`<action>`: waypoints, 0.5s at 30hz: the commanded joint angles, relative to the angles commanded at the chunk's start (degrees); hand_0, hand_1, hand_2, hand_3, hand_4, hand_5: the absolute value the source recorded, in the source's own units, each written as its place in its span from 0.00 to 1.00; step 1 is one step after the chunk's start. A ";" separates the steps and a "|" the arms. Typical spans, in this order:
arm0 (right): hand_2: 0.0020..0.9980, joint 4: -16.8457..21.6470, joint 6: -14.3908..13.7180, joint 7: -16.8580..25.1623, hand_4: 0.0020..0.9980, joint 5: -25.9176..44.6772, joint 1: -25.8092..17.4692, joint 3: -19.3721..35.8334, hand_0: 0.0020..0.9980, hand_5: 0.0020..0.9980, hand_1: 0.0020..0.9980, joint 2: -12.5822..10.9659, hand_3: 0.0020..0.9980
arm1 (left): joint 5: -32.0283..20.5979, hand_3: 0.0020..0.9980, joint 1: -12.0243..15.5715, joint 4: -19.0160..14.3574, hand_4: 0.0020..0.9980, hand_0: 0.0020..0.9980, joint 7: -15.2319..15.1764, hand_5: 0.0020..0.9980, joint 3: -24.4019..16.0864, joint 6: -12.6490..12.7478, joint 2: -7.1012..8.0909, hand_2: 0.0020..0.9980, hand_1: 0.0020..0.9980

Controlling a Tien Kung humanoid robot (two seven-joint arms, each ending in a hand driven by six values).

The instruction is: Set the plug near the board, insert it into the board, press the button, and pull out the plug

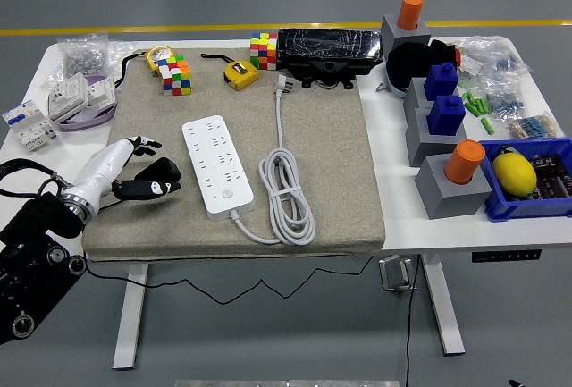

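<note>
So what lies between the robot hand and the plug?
In the head view, nothing lies between the left robot hand and the plug.

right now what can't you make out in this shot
- Right hand: head view, not in frame at all.
- Left hand: fingers dark against the mat, so contact with it is unclear.
- Plug prongs: too small to count.
- Power strip button state: too small to read.
</note>
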 joint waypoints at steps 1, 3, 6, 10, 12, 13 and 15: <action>0.66 0.00 0.00 0.00 1.00 0.00 0.01 -0.01 0.65 0.56 0.66 0.00 0.58 | 0.14 0.75 -0.14 0.18 1.00 0.75 0.16 0.33 0.12 -0.01 -0.04 0.70 0.73; 0.66 -0.01 0.00 0.00 1.00 0.01 0.01 0.01 0.65 0.56 0.66 0.00 0.58 | 0.35 0.75 -0.40 0.51 1.00 0.75 0.47 0.33 0.34 -0.08 -0.12 0.70 0.73; 0.66 -0.06 -0.01 0.00 1.00 0.03 -0.03 0.04 0.65 0.56 0.66 0.00 0.58 | 0.51 0.75 -1.13 1.27 1.00 0.75 1.16 0.33 1.04 -0.03 -0.21 0.70 0.73; 0.66 -0.05 -0.03 0.00 1.00 -0.02 -0.02 0.12 0.65 0.56 0.66 -0.05 0.58 | 0.22 0.57 -1.71 1.65 0.92 0.65 2.10 0.18 1.47 -0.24 -0.31 0.54 0.62; 0.66 -0.03 -0.06 0.02 1.00 -0.02 -0.01 0.15 0.65 0.56 0.66 -0.07 0.58 | 0.22 0.57 -1.88 1.74 0.92 0.65 2.50 0.18 1.60 -0.35 -0.38 0.54 0.62; 0.66 -0.02 -0.06 0.02 1.00 -0.03 0.00 0.14 0.65 0.56 0.66 -0.07 0.58 | 0.28 0.57 -1.92 1.74 0.92 0.65 2.62 0.18 1.64 -0.42 -0.39 0.54 0.62; 0.66 0.00 -0.06 0.03 1.00 -0.03 0.01 0.11 0.65 0.56 0.66 -0.06 0.58 | 0.59 0.56 -2.03 1.72 0.82 0.54 2.89 0.11 1.77 -0.73 -0.42 0.51 0.47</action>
